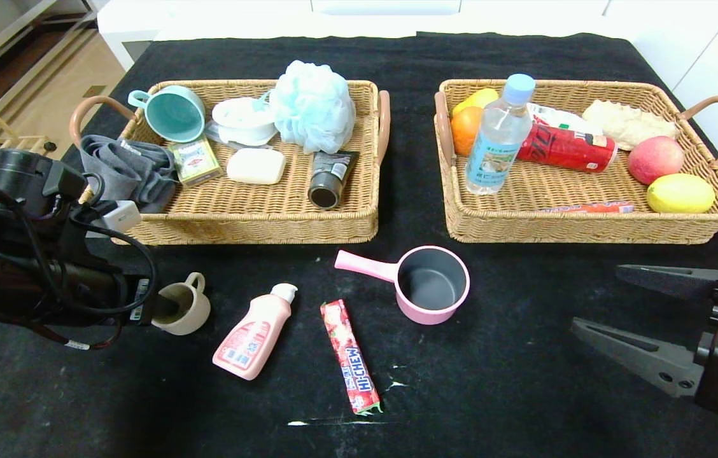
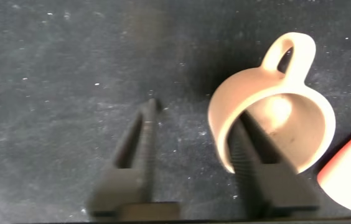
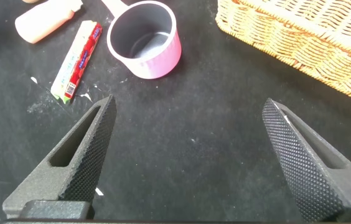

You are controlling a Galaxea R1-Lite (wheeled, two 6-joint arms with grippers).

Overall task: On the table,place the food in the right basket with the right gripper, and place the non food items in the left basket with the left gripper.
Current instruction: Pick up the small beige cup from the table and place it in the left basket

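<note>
The small beige cup (image 1: 188,310) stands on the black table (image 1: 524,381) at the front left. My left gripper (image 2: 197,115) is closing, with one finger inside the cup (image 2: 275,102) and the other outside its wall. The pink squeeze bottle (image 1: 254,332), the red Hi-Chew stick (image 1: 351,356) and the pink saucepan (image 1: 430,284) lie on the cloth in front of the baskets. The clear bottle (image 1: 499,137) and the orange sausage stick (image 1: 588,208) are in the right basket (image 1: 588,230). My right gripper (image 1: 594,299) is open and empty over bare cloth at the right front, right of the saucepan (image 3: 144,38).
The left basket (image 1: 257,224) holds a teal mug (image 1: 174,113), a blue bath puff (image 1: 312,105), soap, a grey cloth and a dark tube. The right basket also holds a red can (image 1: 566,147), an apple, a lemon and an orange. Bare cloth lies between saucepan and right gripper.
</note>
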